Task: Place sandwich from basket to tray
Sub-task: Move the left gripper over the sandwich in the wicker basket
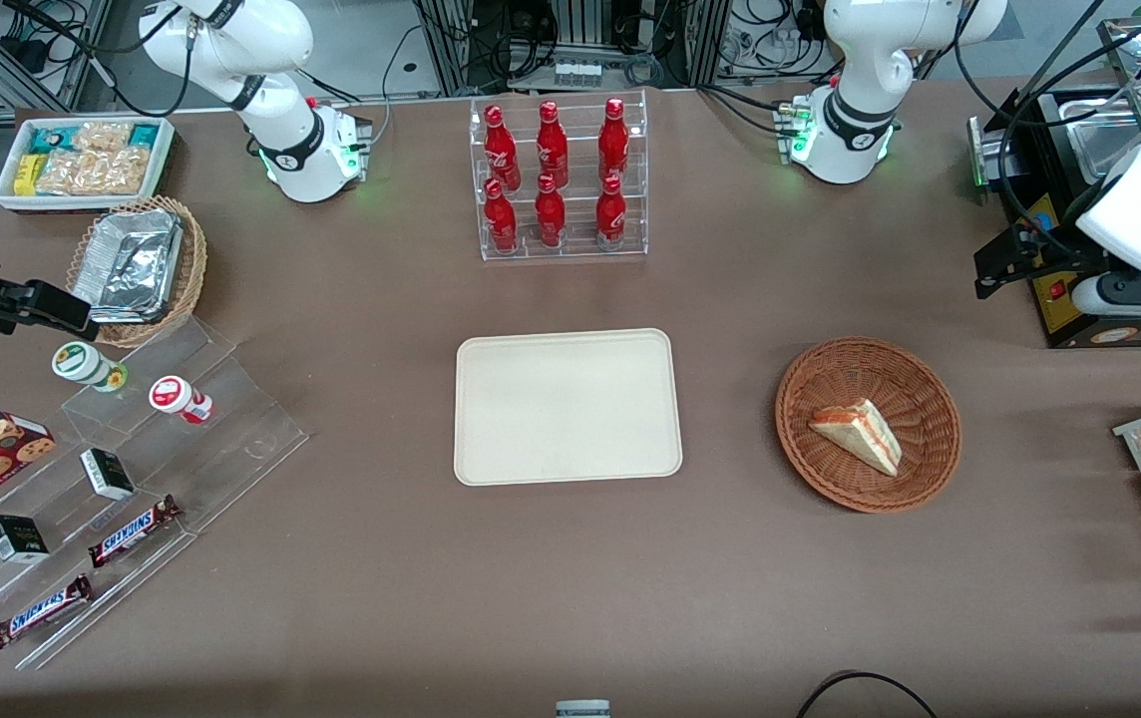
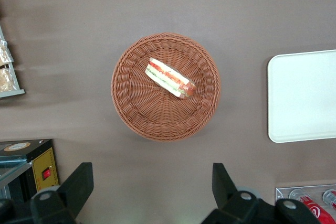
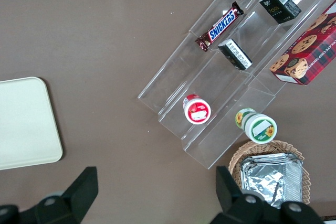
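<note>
Sandwich (image 2: 170,77): lies on its side in the round basket (image 2: 131,106), untouched; step in hand judged the approach. Gripper (image 2: 152,192): hovers well above the basket's edge, fingers (image 2: 79,184) spread wide and empty; next move calls for descent onto the wedge. Tray (image 1: 567,406): bare, beside the basket on the surface (image 1: 730,558).
</note>
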